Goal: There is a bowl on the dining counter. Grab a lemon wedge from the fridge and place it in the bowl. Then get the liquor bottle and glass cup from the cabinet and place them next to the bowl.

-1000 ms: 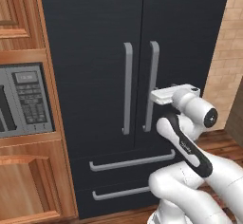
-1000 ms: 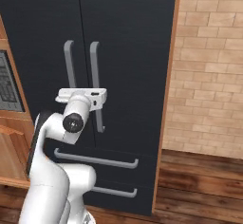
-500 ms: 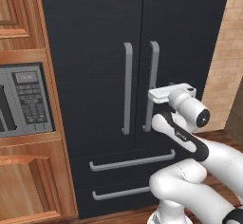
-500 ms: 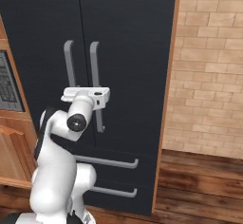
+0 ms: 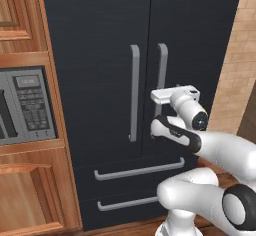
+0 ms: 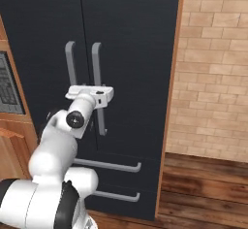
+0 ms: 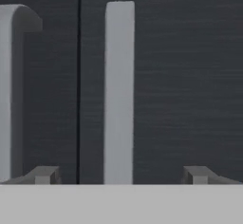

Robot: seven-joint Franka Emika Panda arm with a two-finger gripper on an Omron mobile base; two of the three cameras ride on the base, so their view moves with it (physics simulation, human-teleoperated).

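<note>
Gripper (image 7: 118, 175) wide open, empty, squared to fridge (image 5: 100, 40); right door's vertical bar handle (image 7: 118, 90) sits dead ahead between the fingertips.

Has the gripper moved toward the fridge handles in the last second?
Yes. In the left base view the gripper has slid left, closer to the fridge's right door handle, fingers open.

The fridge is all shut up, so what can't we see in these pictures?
- Inside the fridge: hidden by its closed doors, both base views.
- Gripper fingertips: mostly hidden behind the white hand in both base views.
- Right door handle: lower end cut off, hand view.
- Microwave: cut by left edge, left base view.
</note>
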